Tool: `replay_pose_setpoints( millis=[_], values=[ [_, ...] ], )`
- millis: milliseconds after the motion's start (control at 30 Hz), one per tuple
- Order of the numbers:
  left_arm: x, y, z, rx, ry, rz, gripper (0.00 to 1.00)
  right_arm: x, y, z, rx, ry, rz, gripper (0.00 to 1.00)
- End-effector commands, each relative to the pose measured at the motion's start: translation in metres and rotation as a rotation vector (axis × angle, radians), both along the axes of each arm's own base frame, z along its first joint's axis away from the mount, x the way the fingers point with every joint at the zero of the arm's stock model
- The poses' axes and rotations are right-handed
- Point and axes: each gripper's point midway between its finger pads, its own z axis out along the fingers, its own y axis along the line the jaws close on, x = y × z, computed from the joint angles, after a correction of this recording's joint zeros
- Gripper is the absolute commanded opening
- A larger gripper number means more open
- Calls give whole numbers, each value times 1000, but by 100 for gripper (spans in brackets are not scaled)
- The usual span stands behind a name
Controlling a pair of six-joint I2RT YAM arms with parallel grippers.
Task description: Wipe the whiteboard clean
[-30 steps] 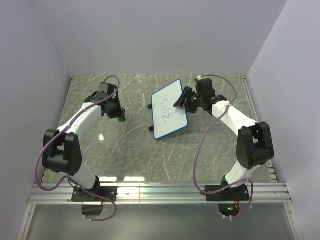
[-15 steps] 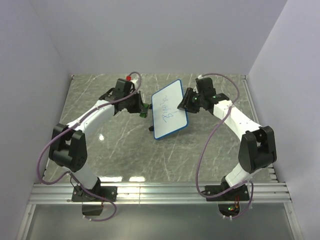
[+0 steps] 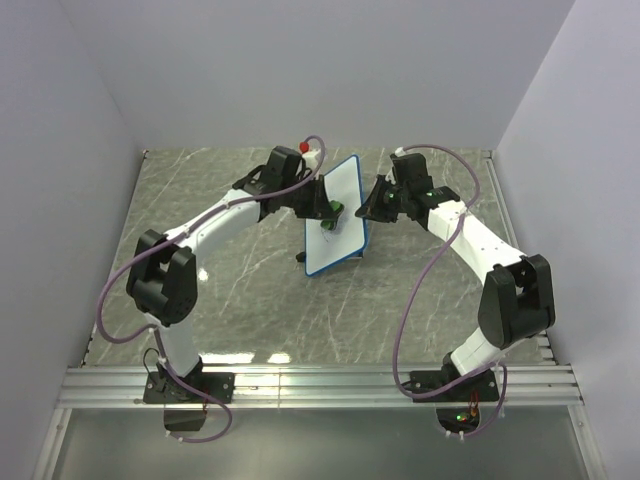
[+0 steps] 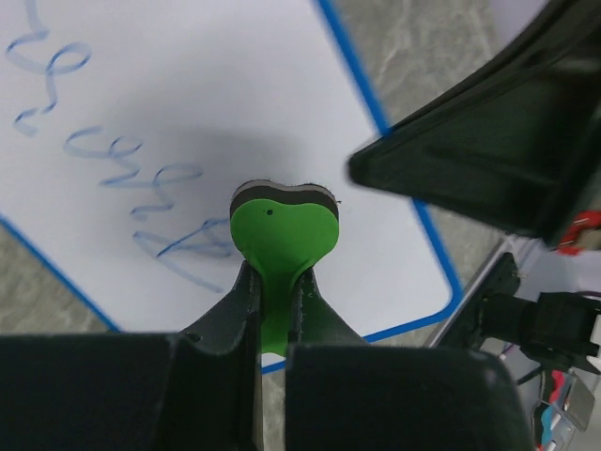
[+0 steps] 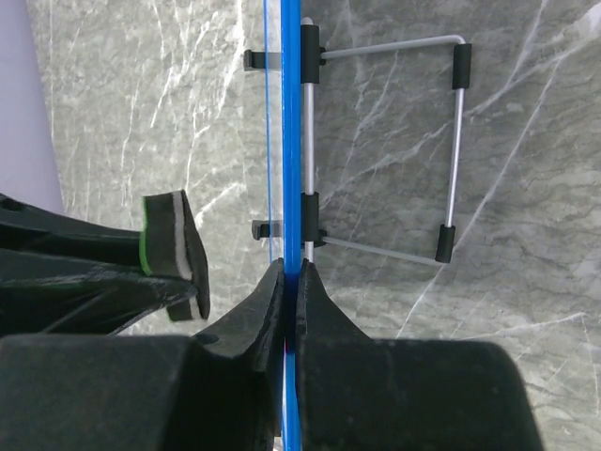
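Pale lilac walls close in a grey marbled worktop on three sides. The small white whiteboard with the thin blue frame stands up on its edge towards the far middle of it, propped on a thin wire stand behind. From where I stand the right arm has its jaws pinched together on the board's blue rim, steadying it from the right. The left arm reaches across from the left, its jaws clamped on a small green eraser block backed with dark felt, held up to the written face beside the blue scribbles.

I'd say the wiping is only about to start: the marks look whole, and in the right wrist view the felt sits just off the face, not on it. The next move, I reckon, is to press the pad in and sweep it over the writing, gently, since only the pinch and the stand resist the push.

Room is tight by the right jaws and the far wall, and the frame's rim could catch the pad. Near and left of the board, the left arm has space to swing.
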Motion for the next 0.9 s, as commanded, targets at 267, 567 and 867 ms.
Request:
replay_pose_setpoints(
  millis=[267, 567, 867],
  values=[
    [-15, -41, -16, -62, 53, -150, 0, -8, -5, -7, -34, 10, 13, 0],
    [-10, -23, -107, 128, 205, -67, 0, -7, -2, 3, -21, -17, 33, 0],
    [1, 34, -170, 254, 326, 83, 0, -11, -2, 9, -18, -36, 53, 0]
  ],
)
